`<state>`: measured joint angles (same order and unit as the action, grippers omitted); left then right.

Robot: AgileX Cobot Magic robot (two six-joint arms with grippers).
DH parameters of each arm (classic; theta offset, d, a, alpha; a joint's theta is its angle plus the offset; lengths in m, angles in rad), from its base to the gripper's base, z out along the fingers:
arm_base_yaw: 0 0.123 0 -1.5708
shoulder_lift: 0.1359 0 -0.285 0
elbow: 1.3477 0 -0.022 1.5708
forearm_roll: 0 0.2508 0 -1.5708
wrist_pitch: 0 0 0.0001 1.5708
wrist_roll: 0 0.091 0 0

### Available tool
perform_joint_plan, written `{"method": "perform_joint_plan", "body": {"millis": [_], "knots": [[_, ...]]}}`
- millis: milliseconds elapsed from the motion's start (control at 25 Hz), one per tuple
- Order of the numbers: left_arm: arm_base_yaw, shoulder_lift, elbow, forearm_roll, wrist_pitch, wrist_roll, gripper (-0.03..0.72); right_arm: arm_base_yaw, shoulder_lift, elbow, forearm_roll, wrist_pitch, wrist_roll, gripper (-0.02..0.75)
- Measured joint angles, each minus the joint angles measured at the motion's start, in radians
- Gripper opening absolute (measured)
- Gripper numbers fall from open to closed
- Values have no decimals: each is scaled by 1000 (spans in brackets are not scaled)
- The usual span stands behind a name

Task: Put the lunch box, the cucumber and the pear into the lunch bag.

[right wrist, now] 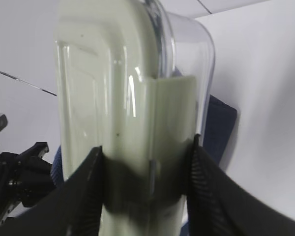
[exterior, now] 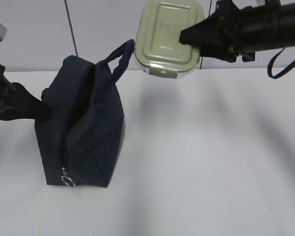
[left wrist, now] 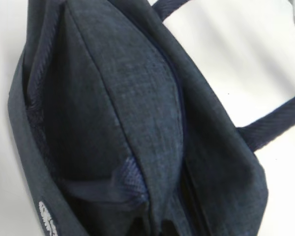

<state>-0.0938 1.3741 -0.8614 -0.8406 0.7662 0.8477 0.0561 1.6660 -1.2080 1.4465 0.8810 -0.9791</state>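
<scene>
between r gripper (right wrist: 147, 162) jaws: lunch box (exterior: 167, 39), clamped, above lunch bag (exterior: 83, 128).

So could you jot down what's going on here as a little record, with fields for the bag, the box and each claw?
lunch bag: dark navy, standing upright on the white table, zipper open along the top
lunch box: sage-green lid, clear body, held in the air to the right of the bag's handle and above the bag's top
right gripper: closed on the lunch box, lid side facing the exterior camera
left gripper: shut, at the bag's left side
cucumber and pear: not visible in any view
</scene>
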Motion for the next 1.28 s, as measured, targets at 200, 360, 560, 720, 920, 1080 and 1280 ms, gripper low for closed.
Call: {"method": "perform_joint_plan", "body": {"millis": [200, 360, 560, 720, 920, 1080, 1280], "knots": [[0, 0, 0, 0, 2, 0, 2, 21, -2, -103, -72, 24, 86, 329], [0, 0, 0, 1, 2, 0, 2, 21, -10, -144, -186, 22, 177, 329], [0, 0, 0, 1, 2, 0, 2, 18, -10, -146, -360, 27, 248, 327], [0, 0, 0, 1, 4, 0, 2, 35, -21, -155, -340, 6, 246, 327], [0, 0, 0, 0, 7, 0, 2, 38, -53, -186, -570, -30, 389, 327], [0, 0, 0, 0, 7, 0, 1, 16, -66, -186, -535, -26, 349, 327], [0, 0, 0, 0, 7, 0, 1, 179, -5, -205, -367, -35, 280, 326]]}}
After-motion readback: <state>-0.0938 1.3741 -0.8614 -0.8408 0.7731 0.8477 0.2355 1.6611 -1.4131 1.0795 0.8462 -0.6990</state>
